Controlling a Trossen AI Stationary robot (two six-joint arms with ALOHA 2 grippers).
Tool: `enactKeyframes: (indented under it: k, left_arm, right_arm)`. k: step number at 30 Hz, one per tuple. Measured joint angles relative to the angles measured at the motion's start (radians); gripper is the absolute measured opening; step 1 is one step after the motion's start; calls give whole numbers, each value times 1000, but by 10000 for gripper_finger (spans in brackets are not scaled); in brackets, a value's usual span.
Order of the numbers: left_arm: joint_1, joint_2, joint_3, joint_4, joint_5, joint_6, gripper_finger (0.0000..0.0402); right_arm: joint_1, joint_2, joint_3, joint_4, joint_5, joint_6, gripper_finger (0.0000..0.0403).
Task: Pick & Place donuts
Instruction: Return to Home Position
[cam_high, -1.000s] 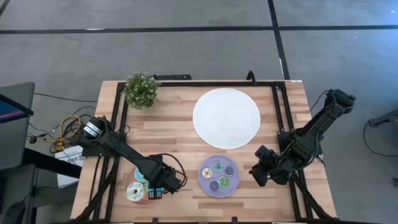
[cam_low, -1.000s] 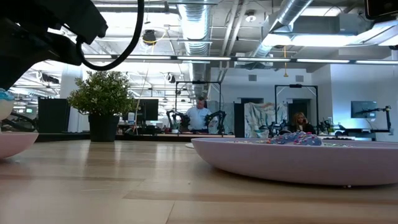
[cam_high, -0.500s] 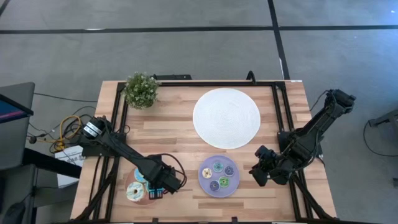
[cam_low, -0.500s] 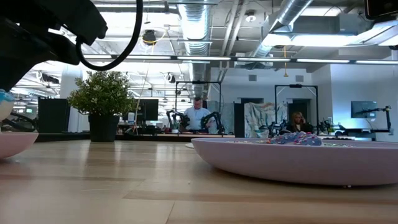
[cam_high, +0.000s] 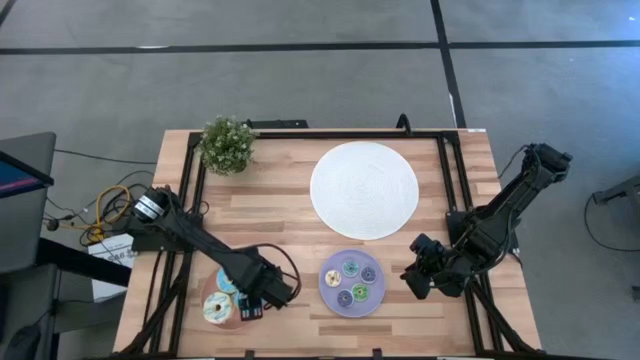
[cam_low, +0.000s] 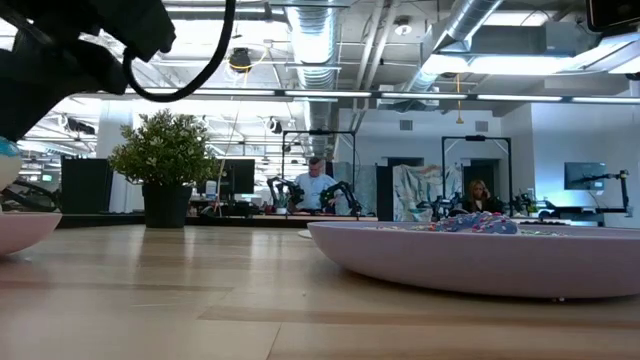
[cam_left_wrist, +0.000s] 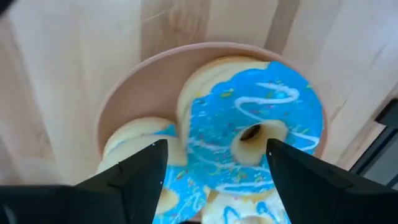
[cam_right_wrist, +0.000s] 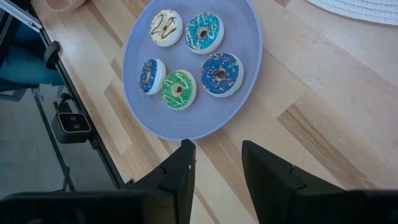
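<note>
Large donuts with blue icing (cam_left_wrist: 249, 130) lie piled on a pink plate (cam_left_wrist: 124, 93) at the table's near left. The top one leans on the others. My left gripper (cam_left_wrist: 214, 162) hovers over them, open, one finger to the left of the top donut and the other over its ring; in the high view it (cam_high: 250, 303) hangs over the plate's right part. Several tiny donuts (cam_right_wrist: 178, 89) lie flat on a purple plate (cam_right_wrist: 242, 25). To the right of that plate my right gripper (cam_right_wrist: 217, 162) waits open, holding nothing.
A large white placemat (cam_high: 364, 190) lies toward the far side of the table, and a potted plant (cam_high: 227, 143) stands at the far left corner. Black rails (cam_high: 196, 180) run along the table's edges. Bare wood shows between the two small plates.
My left gripper has opened wider above the pink plate. The donuts and plates have stayed where they were.
</note>
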Motion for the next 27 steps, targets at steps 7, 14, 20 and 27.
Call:
enactKeyframes:
  k: [7,14,20,27]
  left_arm:
    - [5,0,60,-102,-22,-9,268]
    - [5,0,109,-174,-75,-22,261]
    - [-2,0,109,-174,-73,-25,201]
    - [-9,0,100,-175,-63,-39,125]
  right_arm:
    - [0,0,0,0,0,-7,123]
    - [0,0,0,0,0,-26,123]
    - [0,0,0,0,0,-26,123]
    - [0,0,0,0,0,-26,123]
